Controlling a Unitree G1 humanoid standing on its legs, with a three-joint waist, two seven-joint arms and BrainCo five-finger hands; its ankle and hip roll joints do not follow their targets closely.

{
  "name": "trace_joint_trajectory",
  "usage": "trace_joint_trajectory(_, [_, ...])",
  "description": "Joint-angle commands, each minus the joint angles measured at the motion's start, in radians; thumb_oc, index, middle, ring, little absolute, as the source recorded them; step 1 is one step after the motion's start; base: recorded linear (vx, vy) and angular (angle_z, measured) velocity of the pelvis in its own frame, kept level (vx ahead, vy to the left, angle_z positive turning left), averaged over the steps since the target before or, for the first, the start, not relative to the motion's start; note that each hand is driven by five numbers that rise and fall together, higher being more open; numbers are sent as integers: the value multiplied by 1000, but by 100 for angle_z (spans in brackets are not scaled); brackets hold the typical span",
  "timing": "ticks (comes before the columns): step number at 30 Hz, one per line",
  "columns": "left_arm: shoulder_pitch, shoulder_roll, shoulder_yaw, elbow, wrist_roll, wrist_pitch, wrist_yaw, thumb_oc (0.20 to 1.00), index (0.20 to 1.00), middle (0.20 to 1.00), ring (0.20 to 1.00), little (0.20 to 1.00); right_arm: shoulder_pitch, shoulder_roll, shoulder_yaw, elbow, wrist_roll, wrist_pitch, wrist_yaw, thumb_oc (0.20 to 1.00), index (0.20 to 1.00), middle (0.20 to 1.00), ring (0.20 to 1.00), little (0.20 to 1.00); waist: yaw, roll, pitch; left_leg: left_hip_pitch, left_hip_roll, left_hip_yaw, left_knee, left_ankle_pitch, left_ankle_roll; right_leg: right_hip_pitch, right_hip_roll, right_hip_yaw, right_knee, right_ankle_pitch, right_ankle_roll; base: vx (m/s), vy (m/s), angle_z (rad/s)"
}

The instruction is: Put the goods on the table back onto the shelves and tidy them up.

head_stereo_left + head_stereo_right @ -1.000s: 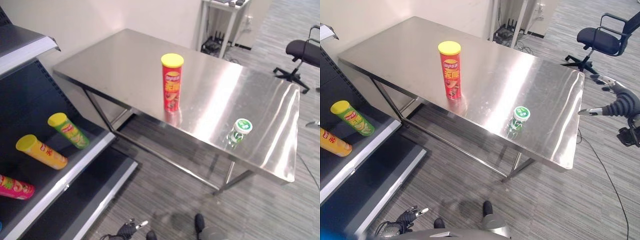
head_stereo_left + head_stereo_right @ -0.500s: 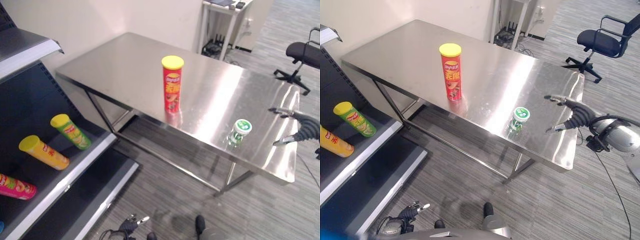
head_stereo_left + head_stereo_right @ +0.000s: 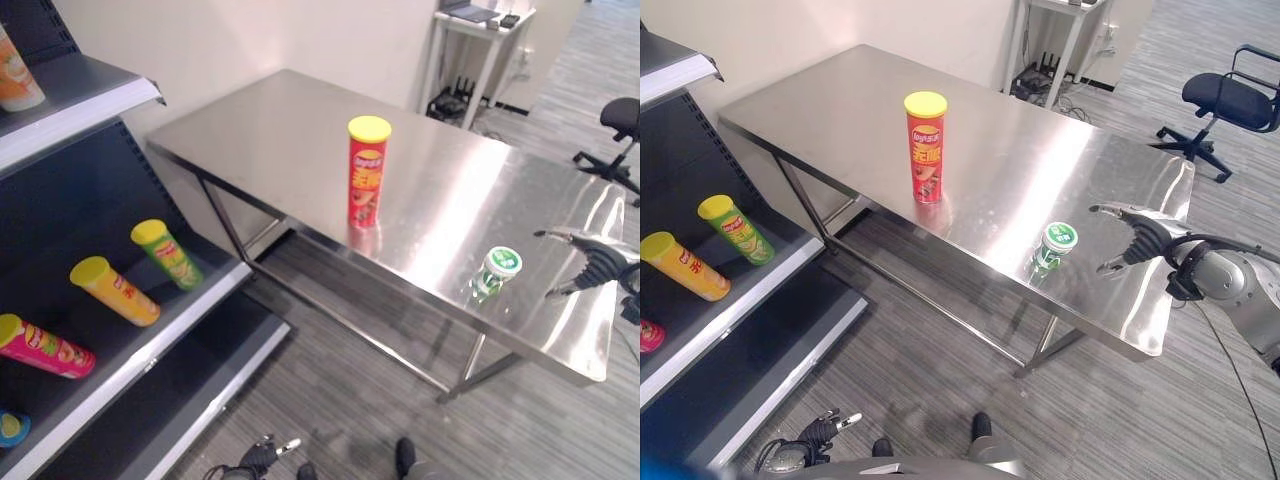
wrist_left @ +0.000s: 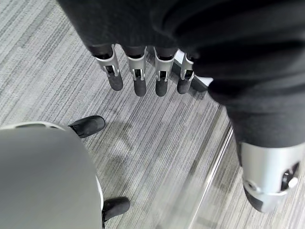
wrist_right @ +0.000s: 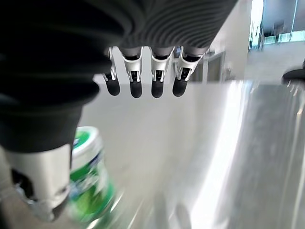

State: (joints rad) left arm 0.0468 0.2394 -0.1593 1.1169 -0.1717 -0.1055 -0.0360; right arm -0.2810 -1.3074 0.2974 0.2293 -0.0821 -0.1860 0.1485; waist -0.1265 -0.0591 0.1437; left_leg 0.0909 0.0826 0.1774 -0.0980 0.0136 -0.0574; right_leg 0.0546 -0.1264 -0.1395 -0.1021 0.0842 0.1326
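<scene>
With my right hand (image 3: 1137, 238) beside the green-lidded jar (image 3: 1054, 247) near the counter (image 3: 840, 105) edge, fingers (image 5: 136, 81) apart and empty, a misjudged closure risks knocking it off.

My right arm reaches in from the right side, its dark ribbed wrist cover leading into the right hand (image 3: 1137, 240), which hangs spread wide above the counter (image 3: 840, 110) near its right end. Fingers (image 5: 135, 78) are straight and relaxed, thumb (image 3: 1112, 266) held well apart below them, nothing gripped. My left hand (image 4: 143, 71) hangs low at my side, pointing down toward the floor, its fingers loose in a row, thumb off to one side, holding nothing.
</scene>
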Motion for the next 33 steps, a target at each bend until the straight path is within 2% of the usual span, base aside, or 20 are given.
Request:
trace_joint_trajectory(1, [-63, 48, -14, 32, 22, -19, 29, 1000, 1000, 1000, 1000, 1000, -130, 20, 55, 54, -40, -4, -61, 1000, 1000, 1000, 1000, 1000, 43, -48, 14, 26, 69, 1, 60, -82, -66, 22, -62, -15, 78, -119, 70, 0, 0, 0])
trace_joint_trajectory(14, [-38, 55, -22, 25, 8, -21, 24, 1000, 1000, 1000, 1000, 1000, -221, 91, 157, 143, 5, 2, -38, 1000, 1000, 1000, 1000, 1000, 72, -46, 19, 21, 74, -24, 62, -76, -72, 43, -59, -44, 74, -129, 63, 4, -15, 6])
trace_joint_trajectory(33, [-22, 55, -21, 22, 1, -22, 23, 1000, 1000, 1000, 1000, 1000, -250, 148, 199, 197, -10, 14, -27, 1000, 1000, 1000, 1000, 1000, 98, -34, 28, 4, 69, -58, 61, -68, -75, 54, -61, -77, 75, -138, 59, 0, -10, 8])
